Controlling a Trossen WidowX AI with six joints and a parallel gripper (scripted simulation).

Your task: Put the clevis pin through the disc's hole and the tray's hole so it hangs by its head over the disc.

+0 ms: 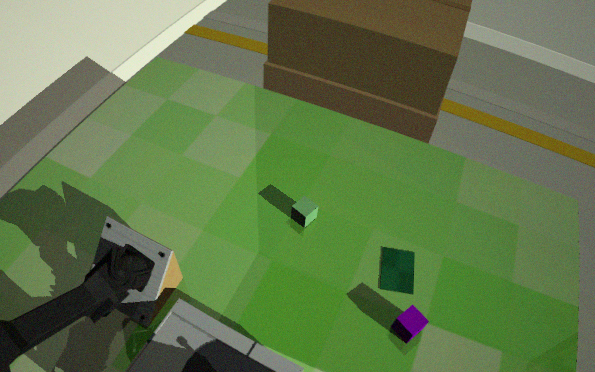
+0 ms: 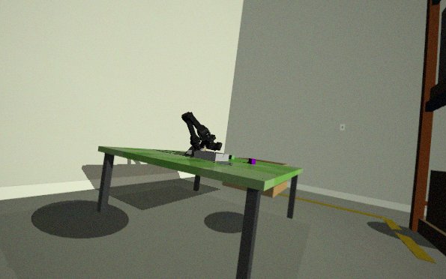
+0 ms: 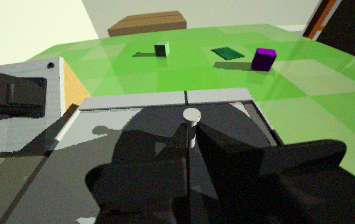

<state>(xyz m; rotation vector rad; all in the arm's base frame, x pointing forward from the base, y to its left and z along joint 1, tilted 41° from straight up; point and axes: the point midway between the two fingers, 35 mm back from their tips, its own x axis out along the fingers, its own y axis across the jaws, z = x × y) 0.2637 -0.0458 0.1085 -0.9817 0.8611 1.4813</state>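
Note:
My gripper (image 3: 190,126) is shut on the steel clevis pin (image 3: 192,115) in the wrist view. The pin is roughly upright, its round head up and above the fingertips, with a short piece of shank showing between them. Gripper and pin are over the rimmed steel tray (image 3: 129,102) (image 2: 221,156) (image 1: 217,321). A dark, round-edged area (image 3: 139,122) inside the tray looks like the disc, partly lost in shadow. The disc's hole, the tray's hole and the pin's lower end are hidden behind the fingers, so I cannot tell whether the pin is in either hole.
A metal plate (image 3: 21,135) (image 1: 137,235) with an orange-sided block stands left of the tray, by the arm. Beyond the tray are a pale green cube (image 1: 305,212) (image 3: 162,49), a dark green flat square (image 1: 397,270) (image 3: 227,53) and a purple cube (image 1: 410,324) (image 3: 264,59).

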